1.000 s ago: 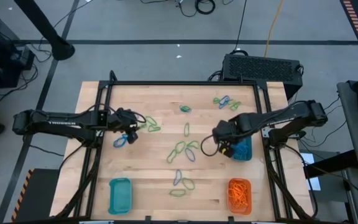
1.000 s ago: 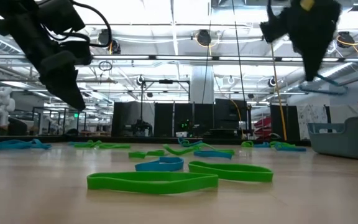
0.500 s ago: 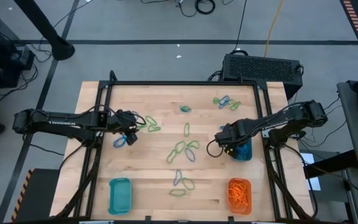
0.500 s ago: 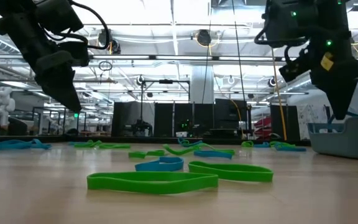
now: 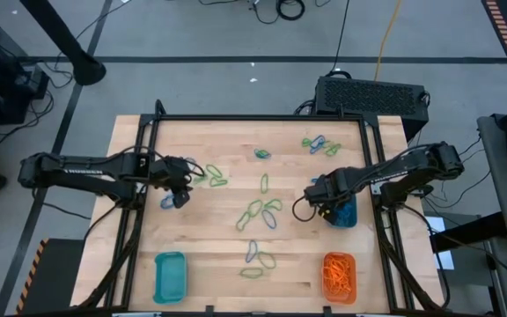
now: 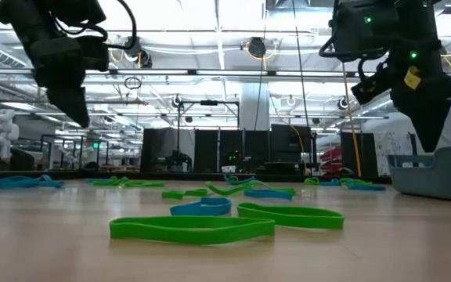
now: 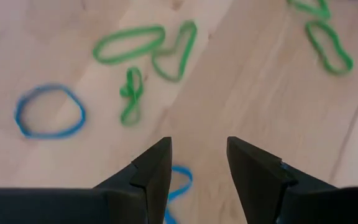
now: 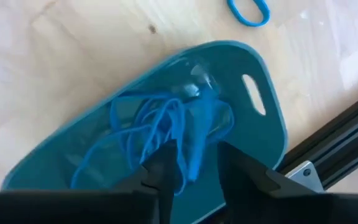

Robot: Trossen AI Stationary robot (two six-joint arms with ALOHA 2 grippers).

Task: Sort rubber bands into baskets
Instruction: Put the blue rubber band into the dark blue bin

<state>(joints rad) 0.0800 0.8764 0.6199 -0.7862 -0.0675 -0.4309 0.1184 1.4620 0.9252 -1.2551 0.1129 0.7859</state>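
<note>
Right tool (image 8: 188,168), fingers parted, above glossy teal basket (image 8: 253,149) of thin blue loops (image 8: 160,134).

In the low view the right-hand teal basket (image 6: 438,174) runs off the picture's edge.

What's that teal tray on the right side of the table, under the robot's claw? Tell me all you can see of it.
The teal basket is a low-walled, rounded-rectangle tray that looks like smooth plastic, with a slot handle cut in one end. It lies flat on the wooden table near its right edge, above the orange basket in the high view. A tangle of blue rubber bands lies inside. The right gripper hangs just over it, jaws parted.
</note>
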